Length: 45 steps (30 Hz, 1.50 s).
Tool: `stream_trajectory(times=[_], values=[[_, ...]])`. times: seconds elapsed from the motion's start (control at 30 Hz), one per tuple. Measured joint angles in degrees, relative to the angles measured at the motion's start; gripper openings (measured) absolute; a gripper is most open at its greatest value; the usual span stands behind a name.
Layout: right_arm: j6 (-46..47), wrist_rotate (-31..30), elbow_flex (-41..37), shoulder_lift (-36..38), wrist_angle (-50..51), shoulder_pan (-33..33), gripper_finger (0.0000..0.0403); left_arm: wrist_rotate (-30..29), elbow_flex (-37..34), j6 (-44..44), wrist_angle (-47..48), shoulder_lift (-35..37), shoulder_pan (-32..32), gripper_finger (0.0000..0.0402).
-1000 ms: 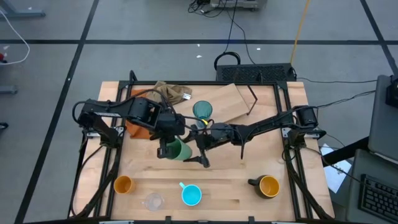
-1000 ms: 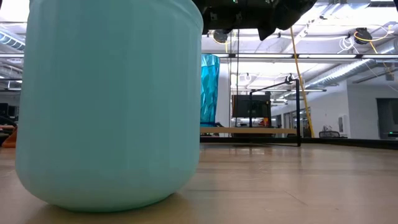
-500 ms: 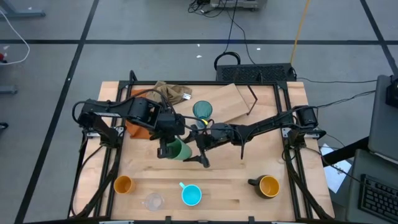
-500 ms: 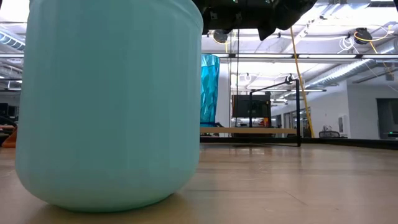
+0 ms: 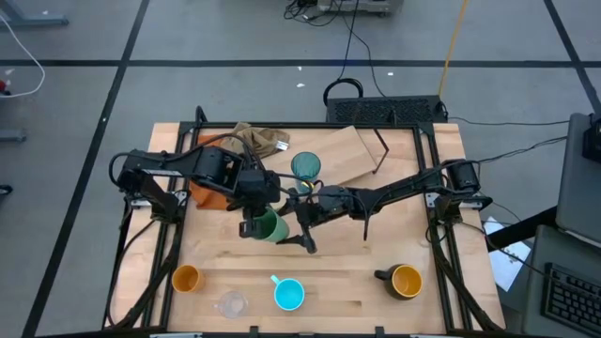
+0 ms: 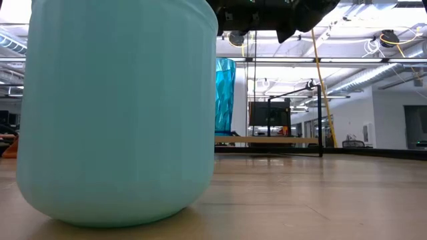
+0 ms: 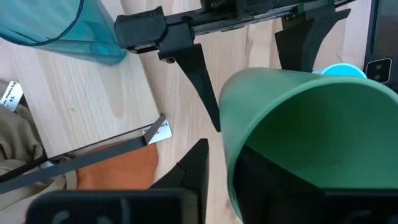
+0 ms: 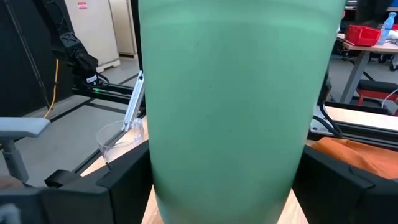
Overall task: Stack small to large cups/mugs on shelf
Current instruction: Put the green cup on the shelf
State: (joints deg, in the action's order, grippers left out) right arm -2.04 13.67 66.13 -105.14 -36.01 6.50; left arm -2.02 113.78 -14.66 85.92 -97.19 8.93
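A green cup point(image 5: 272, 226) hangs above the table's middle between my two grippers. My right gripper point(image 8: 227, 183) reaches in level from the table's right and is shut on the cup. My left gripper point(image 7: 231, 177) points steeply down at the cup's rim, open. One finger is inside the cup. The other finger point(image 7: 196, 168) is outside, with a strip of table showing between it and the wall. A teal tumbler point(image 5: 305, 167) stands on the wooden shelf point(image 5: 349, 150) behind them. My right gripper pinches the green cup's outer wall point(image 8: 227, 112) between its two fingers point(image 8: 124, 180), one on each side. It comes in level from the table's right. The cup is lifted clear of the table, mouth upward. My left gripper: whether its inner finger touches the cup I cannot tell.
Along the near edge stand an orange cup point(image 5: 186, 278), a clear glass point(image 5: 231, 304), a light-blue mug point(image 5: 288, 294) and a black mug with a yellow inside point(image 5: 404, 281). An orange cloth point(image 5: 208, 192) and a beige cloth point(image 5: 255, 139) lie at the far left.
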Motion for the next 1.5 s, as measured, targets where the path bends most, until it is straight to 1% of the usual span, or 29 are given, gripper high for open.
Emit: stream_trajectory(times=[0.23,0.47,0.63,0.73,0.83,0.93,1.07,1.3,1.4,1.5], values=[[-0.2,0.1,0.0,0.1,-0.2,0.1,0.0308,0.0,0.0,1.0,-0.5,0.0,-0.1,0.0101],[-0.3,0.3,0.0,0.1,-0.2,0.1,0.0308,0.9,0.0,0.5,-0.5,0.0,-1.4,0.0178],[-0.3,0.6,0.1,0.1,-0.2,0.1,0.0308,5.7,0.0,0.4,-1.2,0.0,-3.0,0.0238],[-0.3,0.5,0.1,0.1,-0.2,0.0,0.0308,6.4,0.0,0.4,-0.5,0.0,-3.9,0.0266],[-0.3,0.4,0.1,0.1,-0.1,0.0,0.0308,6.8,0.0,0.0,0.4,0.0,-4.6,0.0285],[-0.3,0.1,0.1,0.1,0.1,-0.2,0.0308,6.5,1.4,-0.8,2.0,0.0,-5.0,0.0294],[-0.3,0.2,0.1,0.1,0.6,-1.0,0.0308,6.0,5.5,-2.0,3.6,0.2,-5.2,0.0296],[-0.5,0.1,0.1,0.1,0.7,-1.7,0.0308,2.9,15.8,-1.2,4.0,0.2,-4.8,0.0296],[-1.0,-0.4,0.1,0.7,0.6,-1.8,0.0308,-0.1,19.3,-0.3,4.0,1.7,-3.7,0.0296],[-3.2,-2.3,0.0,3.0,1.7,-2.3,0.0308,-6.5,21.3,0.8,4.0,4.7,-1.3,0.0296]])
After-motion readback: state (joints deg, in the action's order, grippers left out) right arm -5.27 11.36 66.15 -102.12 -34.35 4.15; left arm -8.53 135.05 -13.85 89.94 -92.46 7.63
